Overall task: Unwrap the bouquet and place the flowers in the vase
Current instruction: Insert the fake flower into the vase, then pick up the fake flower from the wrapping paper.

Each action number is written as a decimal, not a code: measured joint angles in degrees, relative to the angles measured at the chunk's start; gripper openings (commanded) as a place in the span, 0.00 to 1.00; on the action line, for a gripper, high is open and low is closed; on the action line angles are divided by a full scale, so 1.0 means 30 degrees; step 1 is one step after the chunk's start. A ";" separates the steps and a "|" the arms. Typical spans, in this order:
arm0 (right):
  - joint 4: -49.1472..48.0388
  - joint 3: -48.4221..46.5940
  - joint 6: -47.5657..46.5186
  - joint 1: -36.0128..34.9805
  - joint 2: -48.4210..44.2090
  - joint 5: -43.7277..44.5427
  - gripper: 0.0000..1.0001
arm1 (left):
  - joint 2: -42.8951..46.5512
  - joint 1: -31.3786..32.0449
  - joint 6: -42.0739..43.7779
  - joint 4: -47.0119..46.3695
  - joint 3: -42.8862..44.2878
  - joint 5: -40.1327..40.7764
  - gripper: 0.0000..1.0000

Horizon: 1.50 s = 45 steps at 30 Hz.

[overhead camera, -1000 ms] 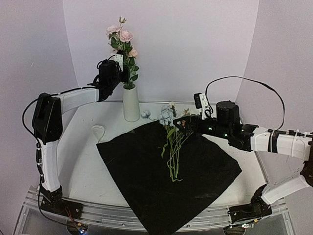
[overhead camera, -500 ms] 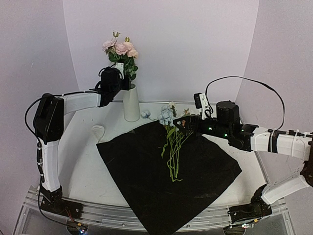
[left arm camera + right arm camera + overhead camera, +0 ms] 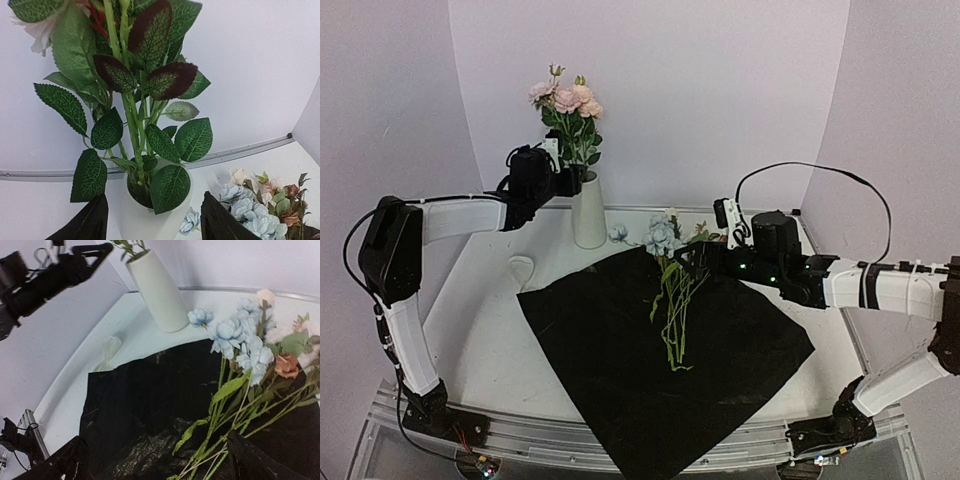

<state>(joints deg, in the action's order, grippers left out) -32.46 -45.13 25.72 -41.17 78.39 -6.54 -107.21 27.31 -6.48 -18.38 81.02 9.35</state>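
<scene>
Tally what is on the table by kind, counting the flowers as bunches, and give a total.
Tall matte white vase: 1
Large black wrapping sheet: 1
Small cream ribbon: 1
Flower bunches: 2 (pink flowers standing in the vase; pale blue and rust flowers lying on the sheet)
Total: 5

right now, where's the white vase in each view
Top external: the vase stands back left of centre, beyond the black sheet.
Left wrist: vase bottom centre, leaves rising from its mouth.
Right wrist: vase top centre.
Shared landmark: the pale blue flowers lie right of it in all three.
</scene>
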 measured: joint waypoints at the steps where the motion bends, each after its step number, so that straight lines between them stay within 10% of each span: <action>1: 0.0440 -0.0162 0.0218 0.0000 0.0268 0.0434 0.92 | 0.0413 0.0000 -0.0242 -0.0024 -0.0370 -0.0135 0.67; 18: 0.4948 -0.2498 0.4788 0.0229 0.5357 0.4000 0.38 | 0.2853 0.0015 -0.7359 -0.0184 -0.4897 -0.6406 0.70; 40: 0.5414 -0.4314 0.7827 0.0870 0.9420 0.3148 0.35 | -0.0330 0.4140 -1.2418 -0.0212 -0.5553 -1.0735 0.69; 45: 0.5412 -0.4771 0.7915 0.0874 0.9897 0.2662 0.20 | -0.1362 0.4689 -1.3085 -0.0185 -0.5545 -1.1207 0.68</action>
<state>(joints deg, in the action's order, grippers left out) -16.22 -59.44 49.47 -38.54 108.08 1.45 -111.30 41.38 -45.73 -18.94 64.38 -24.27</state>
